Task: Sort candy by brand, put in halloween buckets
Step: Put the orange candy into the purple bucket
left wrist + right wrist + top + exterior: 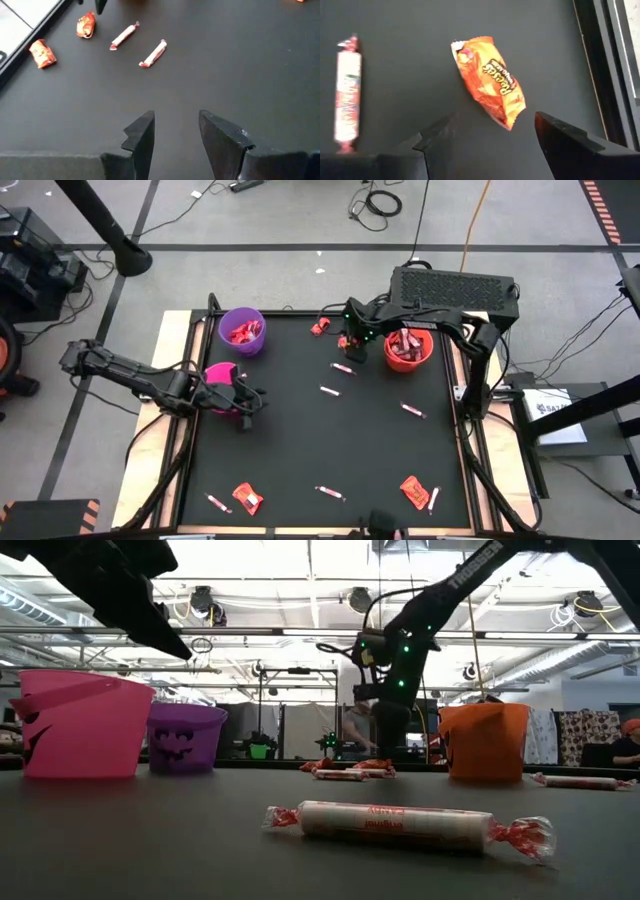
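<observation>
Pinkish-white stick (pixel 395 823) lay nearest the low camera. Left gripper (pixel 248 405), fingers apart, empty, hovered beside the magenta bucket (pixel 221 372). Purple bucket (pixel 242 330) held red packets. Right gripper (pixel 348 340), fingers apart, hung over an orange packet (pixel 490 80), beside the orange bucket (pixel 409 349).

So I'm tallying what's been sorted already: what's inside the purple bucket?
Looking straight down, the purple bucket holds several shiny red packets heaped at its bottom. Anything beneath the top ones is covered, so no exact count. From table level its wall hides the contents.
</observation>
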Motion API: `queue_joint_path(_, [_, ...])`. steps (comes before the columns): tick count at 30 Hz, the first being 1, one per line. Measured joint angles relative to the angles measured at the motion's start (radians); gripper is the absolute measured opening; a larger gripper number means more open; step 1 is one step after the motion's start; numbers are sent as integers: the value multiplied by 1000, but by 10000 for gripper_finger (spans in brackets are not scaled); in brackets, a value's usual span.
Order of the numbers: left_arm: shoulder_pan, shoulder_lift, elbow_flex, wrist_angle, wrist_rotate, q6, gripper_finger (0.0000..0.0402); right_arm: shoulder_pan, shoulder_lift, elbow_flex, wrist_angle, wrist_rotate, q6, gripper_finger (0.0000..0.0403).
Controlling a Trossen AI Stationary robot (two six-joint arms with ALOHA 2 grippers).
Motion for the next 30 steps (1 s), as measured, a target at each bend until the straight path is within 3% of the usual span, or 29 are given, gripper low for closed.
queue_joint_path(12, [0,0,0,0,-28,0,162,-57,86,22,25,10,-24,242])
queue_joint_path(17, [0,0,0,-1,-28,0,162,-56,87,54,10,9,-10,171])
queue_joint_path(24, [0,0,0,-3,-32,9,162,-50,87,154,-134,2,0,13])
queue_joint_path(30, [0,0,0,-17,-32,3,162,-44,85,194,-132,-2,-35,25])
